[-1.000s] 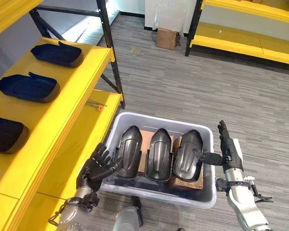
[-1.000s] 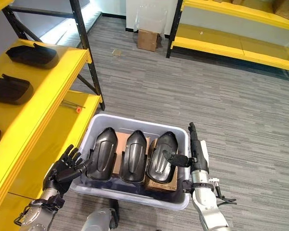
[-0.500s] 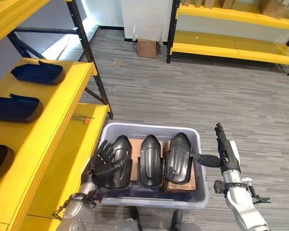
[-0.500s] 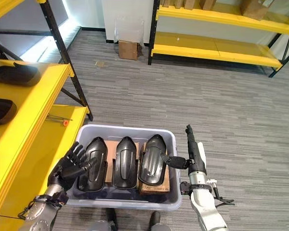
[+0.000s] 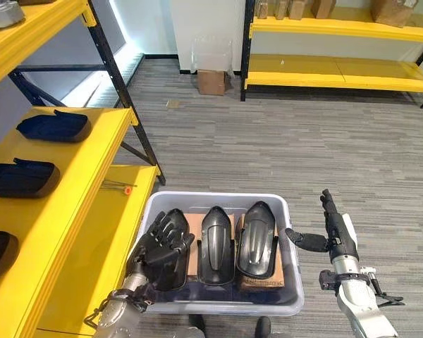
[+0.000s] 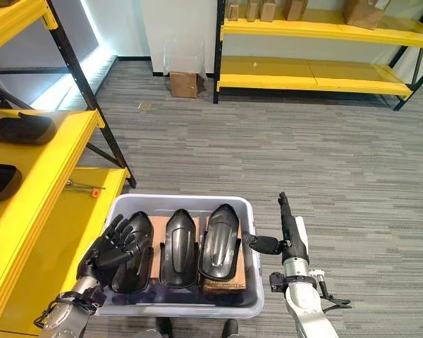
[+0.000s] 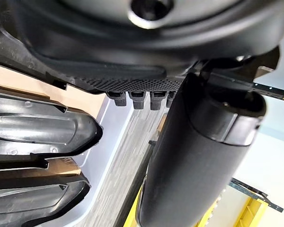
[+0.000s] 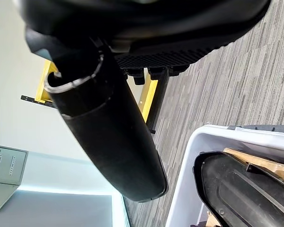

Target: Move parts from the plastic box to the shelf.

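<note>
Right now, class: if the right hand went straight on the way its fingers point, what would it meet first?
The right hand points away over bare floor beside the plastic box; the way looks free, though depth is unclear.

From the head, we are looking steeply down through two eyes set slightly apart — both are taking in the same grey plastic box (image 5: 222, 306) on the carpet, the yellow shelf (image 5: 70, 211) along our left, and a second yellow rack (image 6: 317, 67) far ahead. Each wrist camera is peering along its own hand from very close: the left hand (image 7: 199, 156) is looming before the box's wall, the right hand (image 8: 109, 123) before the box's corner — both showing black parts (image 8: 241, 189) inside.
</note>
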Controlling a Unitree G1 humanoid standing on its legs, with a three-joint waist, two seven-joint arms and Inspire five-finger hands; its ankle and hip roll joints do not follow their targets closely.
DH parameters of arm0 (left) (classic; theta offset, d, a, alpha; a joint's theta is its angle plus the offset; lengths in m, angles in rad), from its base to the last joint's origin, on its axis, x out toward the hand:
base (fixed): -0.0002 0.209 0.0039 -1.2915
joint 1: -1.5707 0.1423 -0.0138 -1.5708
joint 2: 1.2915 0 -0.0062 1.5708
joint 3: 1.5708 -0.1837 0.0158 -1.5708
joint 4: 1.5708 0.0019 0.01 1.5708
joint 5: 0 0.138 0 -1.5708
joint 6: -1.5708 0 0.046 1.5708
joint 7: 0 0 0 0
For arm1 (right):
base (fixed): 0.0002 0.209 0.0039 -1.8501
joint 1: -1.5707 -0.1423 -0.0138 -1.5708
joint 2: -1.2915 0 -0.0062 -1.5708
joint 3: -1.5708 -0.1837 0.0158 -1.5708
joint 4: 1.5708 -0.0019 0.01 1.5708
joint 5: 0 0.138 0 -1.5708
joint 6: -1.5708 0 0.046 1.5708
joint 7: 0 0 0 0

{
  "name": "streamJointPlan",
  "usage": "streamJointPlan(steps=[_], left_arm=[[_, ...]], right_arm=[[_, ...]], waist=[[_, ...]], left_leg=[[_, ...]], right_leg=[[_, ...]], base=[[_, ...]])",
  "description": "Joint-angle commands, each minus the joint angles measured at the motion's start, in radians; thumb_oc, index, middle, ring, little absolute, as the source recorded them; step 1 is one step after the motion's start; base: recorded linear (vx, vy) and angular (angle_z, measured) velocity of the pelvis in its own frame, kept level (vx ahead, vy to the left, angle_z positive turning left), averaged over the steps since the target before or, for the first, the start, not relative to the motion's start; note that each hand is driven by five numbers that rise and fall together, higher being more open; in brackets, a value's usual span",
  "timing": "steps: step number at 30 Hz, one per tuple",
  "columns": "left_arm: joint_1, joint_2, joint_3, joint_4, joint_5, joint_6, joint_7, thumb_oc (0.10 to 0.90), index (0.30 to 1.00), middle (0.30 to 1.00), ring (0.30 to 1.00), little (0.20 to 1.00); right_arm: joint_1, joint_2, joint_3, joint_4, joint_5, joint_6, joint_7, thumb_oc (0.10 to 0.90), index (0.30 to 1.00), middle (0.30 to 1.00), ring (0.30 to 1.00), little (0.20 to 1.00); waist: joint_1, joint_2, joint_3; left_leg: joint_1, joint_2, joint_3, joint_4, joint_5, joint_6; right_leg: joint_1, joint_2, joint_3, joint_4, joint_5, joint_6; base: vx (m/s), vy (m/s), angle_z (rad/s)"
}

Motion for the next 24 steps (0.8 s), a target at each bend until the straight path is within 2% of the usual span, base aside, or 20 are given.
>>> streamJointPlan(steps=[1, 2, 3, 4, 6, 7, 8, 9, 10, 12, 13, 15, 16, 18, 19, 20, 24], left_arm=[[-0.029, 0.028, 0.053, -0.063, 0.022, -0.085, -0.019, 0.900, 1.000, 1.000, 1.000, 1.000], [-0.041, 0.029, 0.050, -0.065, 0.021, -0.084, -0.041, 0.900, 1.000, 1.000, 1.000, 1.000], [-0.065, 0.029, 0.038, -0.061, 0.019, -0.088, -0.061, 0.900, 1.000, 1.000, 1.000, 1.000], [-0.079, 0.027, 0.029, -0.058, 0.025, -0.090, -0.064, 0.900, 1.000, 1.000, 1.000, 1.000], [-0.103, 0.021, 0.010, -0.056, 0.038, -0.093, -0.056, 0.900, 1.000, 1.000, 1.000, 1.000], [-0.107, 0.018, 0.006, -0.055, 0.041, -0.093, -0.053, 0.900, 1.000, 1.000, 1.000, 1.000], [-0.110, 0.011, -0.008, -0.057, 0.042, -0.092, -0.036, 0.900, 1.000, 1.000, 1.000, 1.000], [-0.104, 0.010, -0.010, -0.063, 0.046, -0.091, -0.032, 0.900, 1.000, 1.000, 1.000, 1.000], [-0.095, 0.009, -0.008, -0.069, 0.043, -0.083, -0.023, 0.900, 1.000, 1.000, 1.000, 1.000], [-0.082, 0.006, -0.003, -0.069, 0.034, -0.082, -0.017, 0.900, 1.000, 1.000, 1.000, 1.000], [-0.078, 0.013, 0.002, -0.069, 0.035, -0.079, -0.027, 0.900, 1.000, 1.000, 1.000, 1.000], [-0.082, 0.026, 0.000, -0.063, 0.023, -0.075, -0.037, 0.900, 1.000, 1.000, 1.000, 1.000], [-0.083, 0.035, -0.011, -0.059, 0.026, -0.082, -0.033, 0.900, 1.000, 1.000, 1.000, 1.000], [-0.060, 0.050, -0.001, -0.067, 0.023, -0.091, -0.025, 0.900, 1.000, 1.000, 1.000, 1.000], [-0.058, 0.051, 0.001, -0.067, 0.023, -0.093, -0.024, 0.900, 1.000, 1.000, 1.000, 1.000], [-0.038, 0.060, 0.026, -0.073, 0.022, -0.105, -0.023, 0.900, 1.000, 1.000, 1.000, 1.000], [-0.007, 0.074, 0.083, -0.098, 0.016, -0.116, -0.031, 0.900, 1.000, 1.000, 1.000, 1.000]], right_arm=[[-0.069, -0.028, -0.035, -0.053, 0.015, -0.099, 0.008, 0.900, 1.000, 1.000, 1.000, 1.000], [-0.072, -0.036, -0.034, -0.066, 0.010, -0.103, -0.003, 0.900, 1.000, 1.000, 1.000, 1.000], [-0.076, -0.046, -0.033, -0.082, -0.001, -0.104, -0.021, 0.900, 1.000, 1.000, 1.000, 1.000], [-0.078, -0.050, -0.032, -0.087, -0.005, -0.101, -0.026, 0.900, 1.000, 1.000, 1.000, 1.000], [-0.091, -0.057, -0.023, -0.086, -0.012, -0.105, -0.012, 0.900, 1.000, 1.000, 1.000, 1.000], [-0.096, -0.059, -0.020, -0.082, -0.016, -0.108, -0.009, 0.900, 1.000, 1.000, 1.000, 1.000], [-0.116, -0.068, -0.008, -0.075, -0.014, -0.103, 0.011, 0.900, 1.000, 1.000, 1.000, 1.000], [-0.118, -0.073, -0.007, -0.076, -0.009, -0.101, 0.026, 0.900, 1.000, 1.000, 1.000, 1.000], [-0.113, -0.083, -0.010, -0.082, -0.021, -0.107, 0.049, 0.900, 1.000, 1.000, 1.000, 1.000], [-0.101, -0.104, -0.015, -0.092, -0.020, -0.112, 0.071, 0.900, 1.000, 1.000, 1.000, 1.000], [-0.092, -0.125, -0.027, -0.101, -0.006, -0.108, 0.075, 0.900, 1.000, 1.000, 1.000, 1.000], [-0.084, -0.133, -0.039, -0.098, -0.007, -0.104, 0.066, 0.900, 1.000, 1.000, 1.000, 1.000], [-0.077, -0.124, -0.045, -0.079, -0.002, -0.104, 0.050, 0.900, 1.000, 1.000, 1.000, 1.000], [-0.078, -0.098, -0.048, -0.050, -0.021, -0.116, 0.047, 0.900, 1.000, 1.000, 1.000, 1.000], [-0.078, -0.097, -0.048, -0.049, -0.022, -0.116, 0.049, 0.900, 1.000, 1.000, 1.000, 1.000], [-0.078, -0.088, -0.049, -0.050, -0.052, -0.112, 0.064, 0.900, 1.000, 1.000, 1.000, 1.000], [-0.072, -0.082, -0.048, -0.082, -0.057, -0.087, 0.066, 0.900, 1.000, 1.000, 1.000, 1.000]], waist=[[-0.002, -0.025, -0.064], [-0.013, -0.024, -0.057], [-0.030, -0.024, -0.047], [-0.036, -0.026, -0.042], [-0.042, -0.025, -0.025], [-0.043, -0.024, -0.022], [-0.046, -0.023, -0.025], [-0.047, -0.026, -0.032], [-0.049, -0.026, -0.044], [-0.050, -0.026, -0.054], [-0.061, -0.013, -0.060], [-0.074, -0.001, -0.058], [-0.078, 0.007, -0.050], [-0.066, 0.007, -0.035], [-0.065, 0.006, -0.034], [-0.054, 0.005, -0.030], [-0.033, -0.005, -0.024]], left_leg=[[-0.016, 0.036, -0.012, 0.092, -0.119, -0.042], [-0.029, 0.039, 0.042, 0.137, -0.133, -0.038], [-0.052, 0.061, 0.100, 0.201, -0.151, -0.036], [-0.071, 0.079, 0.111, 0.233, -0.149, -0.042], [-0.110, 0.128, 0.081, 0.303, -0.127, -0.061], [-0.111, 0.135, 0.075, 0.308, -0.130, -0.060], [-0.080, 0.164, 0.032, 0.277, -0.114, -0.061], [-0.063, 0.191, 0.004, 0.257, -0.078, -0.072], [-0.054, 0.237, -0.032, 0.241, -0.002, -0.076], [-0.042, 0.250, -0.093, 0.249, 0.017, -0.081], [-0.023, 0.253, -0.101, 0.238, 0.001, -0.085], [0.002, 0.230, -0.076, 0.214, -0.063, -0.085], [0.016, 0.209, -0.068, 0.202, -0.109, -0.090], [0.012, 0.184, -0.055, 0.184, -0.125, -0.071], [0.014, 0.182, -0.055, 0.182, -0.125, -0.071], [0.024, 0.172, -0.054, 0.162, -0.126, -0.070], [0.039, 0.174, -0.044, 0.126, -0.120, -0.075]], right_leg=[[-0.012, -0.010, -0.026, 0.161, -0.175, -0.015], [-0.020, -0.016, -0.049, 0.176, -0.180, -0.020], [-0.039, -0.025, -0.072, 0.207, -0.192, -0.025], [-0.049, -0.025, -0.072, 0.217, -0.193, -0.030], [-0.076, -0.028, -0.054, 0.265, -0.206, -0.042], [-0.085, -0.030, -0.048, 0.280, -0.211, -0.043], [-0.114, -0.036, -0.025, 0.323, -0.226, -0.043], [-0.124, -0.039, -0.011, 0.339, -0.234, -0.044], [-0.156, -0.045, 0.006, 0.368, -0.230, -0.055], [-0.186, -0.059, 0.040, 0.412, -0.242, -0.054], [-0.224, -0.079, 0.051, 0.467, -0.254, -0.047], [-0.244, -0.109, 0.046, 0.502, -0.254, -0.027], [-0.235, -0.137, 0.049, 0.511, -0.255, -0.002], [-0.211, -0.168, 0.043, 0.451, -0.186, 0.031], [-0.207, -0.169, 0.043, 0.445, -0.182, 0.033], [-0.193, -0.190, 0.041, 0.402, -0.147, 0.059], [-0.172, -0.227, 0.027, 0.331, -0.095, 0.100]], base=[[-0.04, -0.082, 0.08], [-0.12, -0.030, 0.18], [-0.19, -0.024, 0.40], [-0.17, 0.006, 0.55], [-0.10, 0.059, 0.48], [-0.07, 0.222, 0.28], [-0.04, 0.309, 0.15], [-0.07, 0.491, -0.08], [-0.03, 0.382, -0.40], [-0.02, 0.491, -0.46], [-0.01, 0.600, -0.32], [0.01, 0.504, -0.30], [0.01, 0.442, -0.05], [0.02, 0.302, -0.03], [0.04, 0.177, -0.10], [0.02, 0.087, -0.03], [-0.01, 0.020, 0.11]])
